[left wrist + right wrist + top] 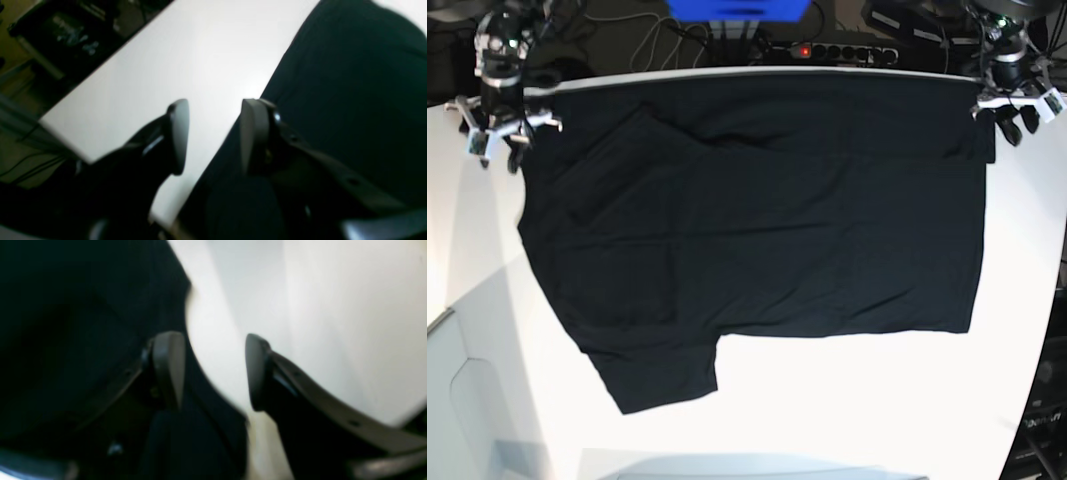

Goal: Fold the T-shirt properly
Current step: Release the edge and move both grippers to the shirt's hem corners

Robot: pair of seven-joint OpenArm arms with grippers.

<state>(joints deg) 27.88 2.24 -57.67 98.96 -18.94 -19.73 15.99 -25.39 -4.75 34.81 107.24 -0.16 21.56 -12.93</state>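
Note:
The black T-shirt [757,220] lies spread flat on the white table [847,410], one sleeve [657,375] pointing to the front left. No label or print shows. My left gripper [1012,120] hovers at the shirt's far right corner. In the left wrist view it [217,133] is open, its jaws straddling the shirt's edge [333,100]. My right gripper [497,145] hovers at the shirt's far left corner. In the right wrist view it [213,371] is open, with the shirt's edge [100,323] between its jaws. Neither holds cloth.
A power strip [827,48] with cables and a blue box [737,8] lie behind the table's far edge. The table's rim curves in at the right [1052,300] and front left [447,320]. Dark clutter [66,30] lies on the floor beyond the table.

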